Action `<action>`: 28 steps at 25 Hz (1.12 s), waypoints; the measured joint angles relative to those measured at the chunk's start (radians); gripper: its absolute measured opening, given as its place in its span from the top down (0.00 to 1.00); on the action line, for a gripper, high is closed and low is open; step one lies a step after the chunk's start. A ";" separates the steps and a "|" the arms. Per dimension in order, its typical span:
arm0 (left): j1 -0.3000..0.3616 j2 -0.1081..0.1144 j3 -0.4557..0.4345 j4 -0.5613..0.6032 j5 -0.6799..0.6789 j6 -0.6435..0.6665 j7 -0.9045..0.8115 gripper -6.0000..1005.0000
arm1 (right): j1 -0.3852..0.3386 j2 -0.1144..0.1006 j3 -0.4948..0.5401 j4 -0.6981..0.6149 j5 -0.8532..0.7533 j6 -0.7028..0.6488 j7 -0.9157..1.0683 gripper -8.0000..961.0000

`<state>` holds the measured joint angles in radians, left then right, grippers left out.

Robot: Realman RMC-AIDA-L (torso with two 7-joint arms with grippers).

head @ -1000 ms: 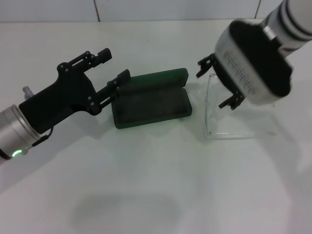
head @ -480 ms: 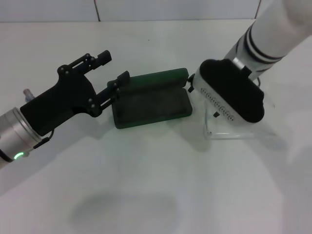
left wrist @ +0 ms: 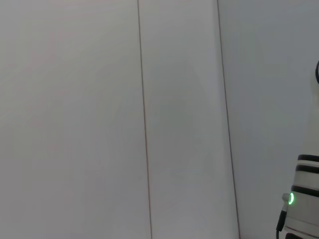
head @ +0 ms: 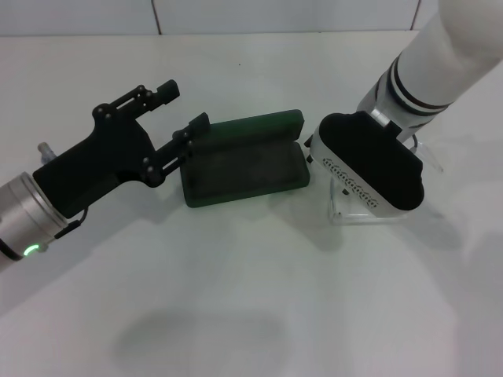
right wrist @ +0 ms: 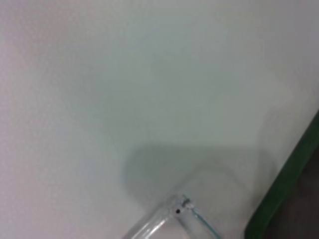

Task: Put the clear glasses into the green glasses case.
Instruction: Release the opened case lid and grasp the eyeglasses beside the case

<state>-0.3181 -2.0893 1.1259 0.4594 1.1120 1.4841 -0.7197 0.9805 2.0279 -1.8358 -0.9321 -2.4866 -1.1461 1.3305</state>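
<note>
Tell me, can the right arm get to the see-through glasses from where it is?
Probably yes. The right gripper is already low over the clear glasses, beside the open green glasses case, with nothing visibly between them. The left gripper waits by the case's far side.

The left gripper (head: 183, 106) reaches in just beside the left end of the green glasses case (head: 245, 159), its black fingers spread apart, one above the case's far corner and one near the hinge. The right arm (head: 440, 63) angles steeply down just right of the case, its wrist housing hiding the gripper.
</note>
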 joint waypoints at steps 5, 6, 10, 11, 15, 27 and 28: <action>-0.016 0.000 0.000 -0.023 0.000 -0.001 0.020 0.40 | 0.017 0.000 -0.042 0.048 0.021 0.061 0.008 0.26; -0.018 0.000 0.000 -0.026 0.000 -0.001 0.022 0.40 | 0.021 0.000 -0.053 0.057 0.027 0.068 0.009 0.27; -0.021 0.000 0.000 -0.032 0.000 -0.001 0.023 0.40 | 0.025 0.000 -0.060 0.063 0.039 0.070 0.012 0.30; -0.021 0.000 0.000 -0.032 0.000 -0.001 0.024 0.40 | 0.024 0.000 -0.060 0.062 0.040 0.070 0.012 0.31; -0.021 0.000 0.000 -0.034 -0.001 -0.001 0.029 0.40 | 0.021 0.000 -0.061 0.061 0.039 0.074 0.012 0.34; -0.018 0.000 0.000 -0.035 -0.005 -0.001 0.029 0.40 | 0.028 0.000 -0.019 0.057 0.026 0.043 0.045 0.75; -0.018 0.000 0.000 -0.035 -0.005 -0.001 0.029 0.40 | 0.025 0.000 -0.010 0.051 0.027 0.036 0.046 0.80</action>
<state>-0.3356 -2.0893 1.1259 0.4248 1.1074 1.4833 -0.6902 1.0051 2.0279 -1.8454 -0.8810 -2.4598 -1.1098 1.3761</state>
